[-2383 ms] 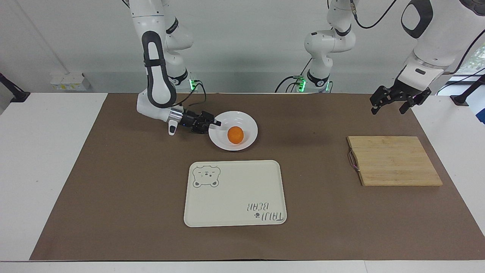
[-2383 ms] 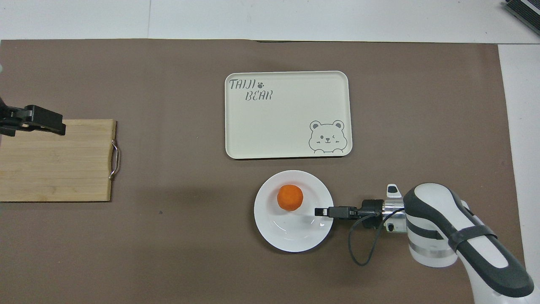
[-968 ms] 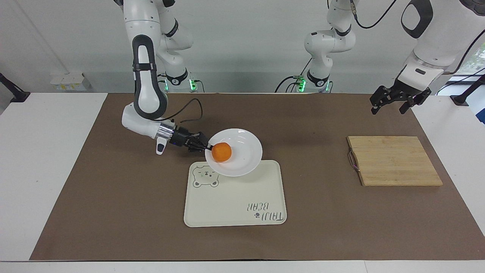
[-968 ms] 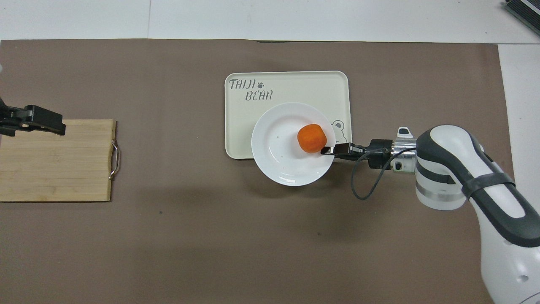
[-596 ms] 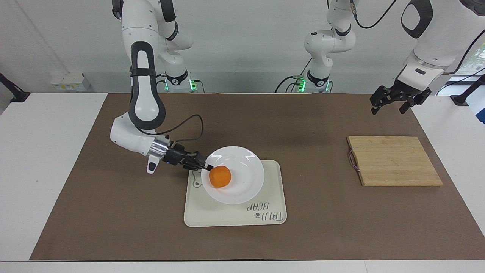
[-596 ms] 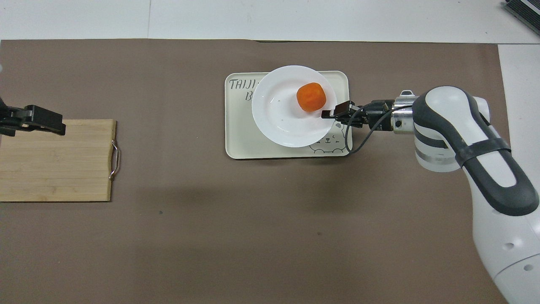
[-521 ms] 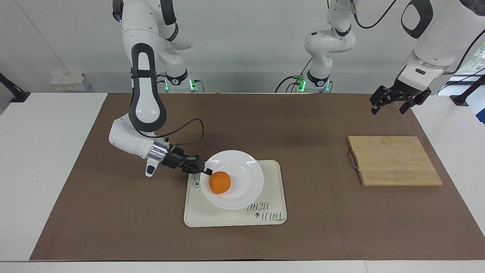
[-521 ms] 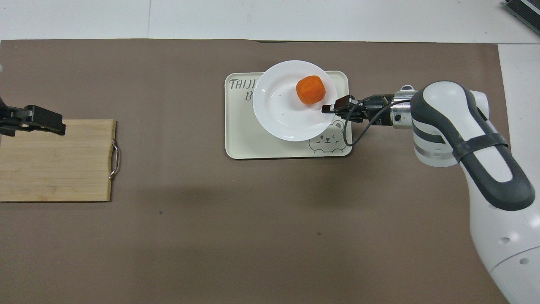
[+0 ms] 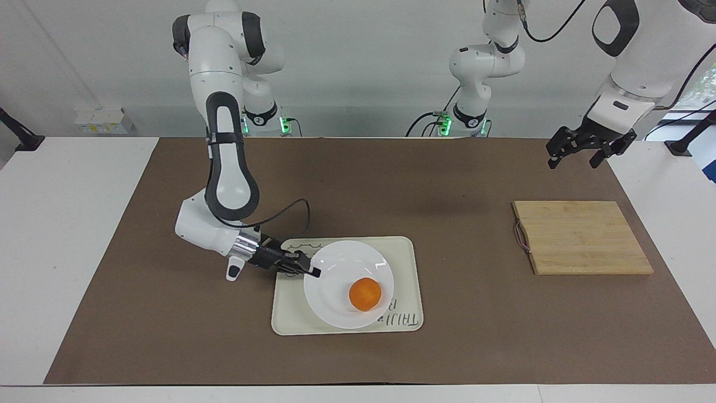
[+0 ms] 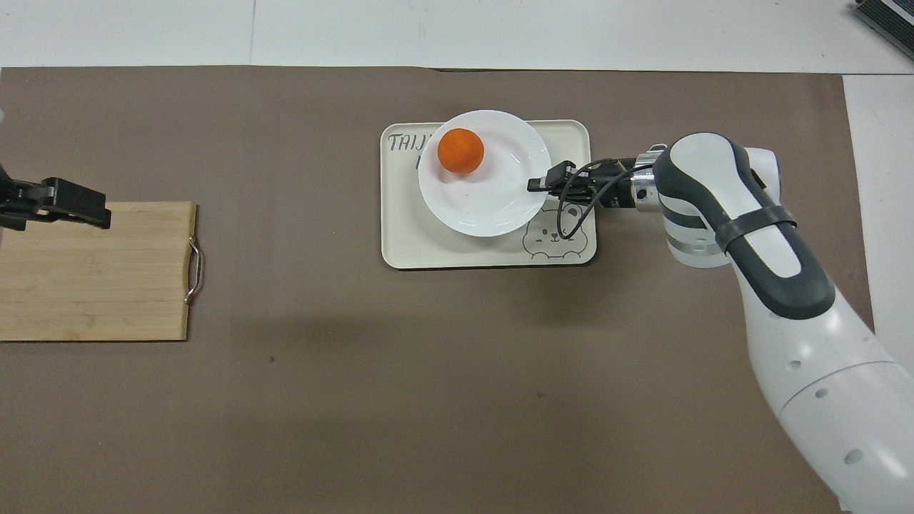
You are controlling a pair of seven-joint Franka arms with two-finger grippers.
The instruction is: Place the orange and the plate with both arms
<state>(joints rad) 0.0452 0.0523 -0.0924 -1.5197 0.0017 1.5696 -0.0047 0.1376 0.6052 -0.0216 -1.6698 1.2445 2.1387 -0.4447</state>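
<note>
The white plate (image 9: pixel 334 263) is over the cream bear tray (image 9: pixel 288 316), low on it; I cannot tell whether it rests there. The orange (image 9: pixel 365 294) lies in the plate, toward its rim farther from the robots. My right gripper (image 9: pixel 313 272) is shut on the plate's rim at the edge toward the right arm's end of the table. In the overhead view the plate (image 10: pixel 500 203), the orange (image 10: pixel 460 150) and the right gripper (image 10: pixel 535 185) show over the tray (image 10: pixel 428 250). My left gripper (image 9: pixel 576 154) is open and empty and waits in the air.
A wooden cutting board (image 9: pixel 582 237) with a metal handle lies toward the left arm's end of the table; the left gripper (image 10: pixel 68 203) hangs over its edge. A brown mat (image 9: pixel 168 313) covers the table.
My right gripper has carried the plate with the orange from the mat out over the tray and lowered it. The orange rolled across the plate, away from the gripper. The left arm stayed still.
</note>
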